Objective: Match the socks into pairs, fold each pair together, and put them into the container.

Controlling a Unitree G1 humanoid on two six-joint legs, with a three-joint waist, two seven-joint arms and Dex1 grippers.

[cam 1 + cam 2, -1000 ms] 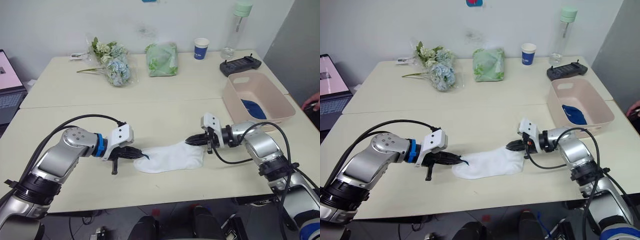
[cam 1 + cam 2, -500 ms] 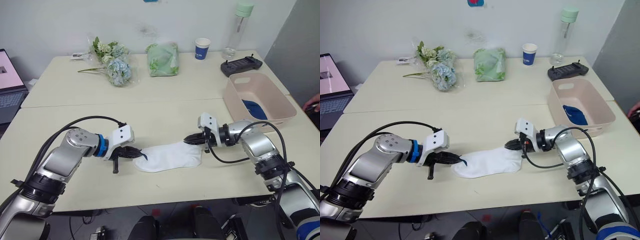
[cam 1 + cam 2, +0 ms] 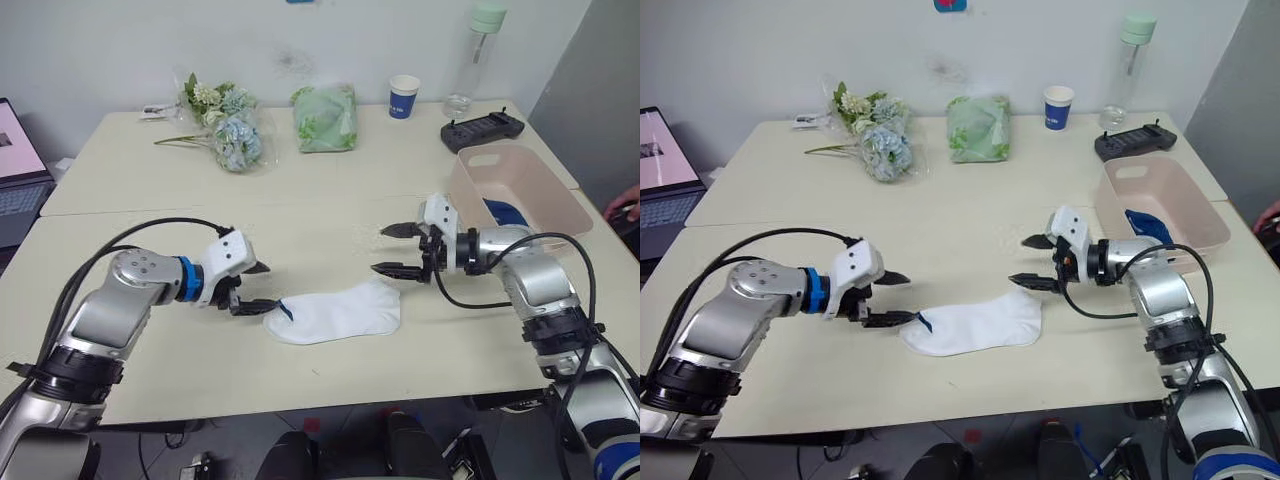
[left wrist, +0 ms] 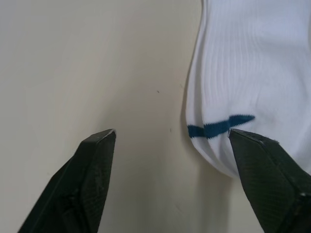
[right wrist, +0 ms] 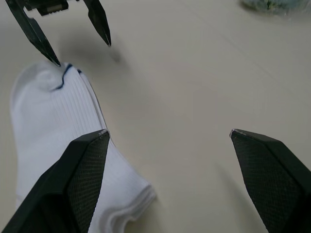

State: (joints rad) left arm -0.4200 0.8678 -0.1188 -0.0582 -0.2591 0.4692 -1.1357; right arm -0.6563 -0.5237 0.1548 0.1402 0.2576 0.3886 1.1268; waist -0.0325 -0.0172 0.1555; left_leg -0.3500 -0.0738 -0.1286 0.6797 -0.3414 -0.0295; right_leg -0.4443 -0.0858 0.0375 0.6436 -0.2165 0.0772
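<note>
white socks [image 3: 335, 312] between both open tools

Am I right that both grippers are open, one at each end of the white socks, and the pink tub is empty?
Not quite: the pink tub is not empty; the right eye view shows something dark blue lying inside it. The rest holds: the left gripper and right gripper are both open, one at each end of the white socks on the table.
</note>
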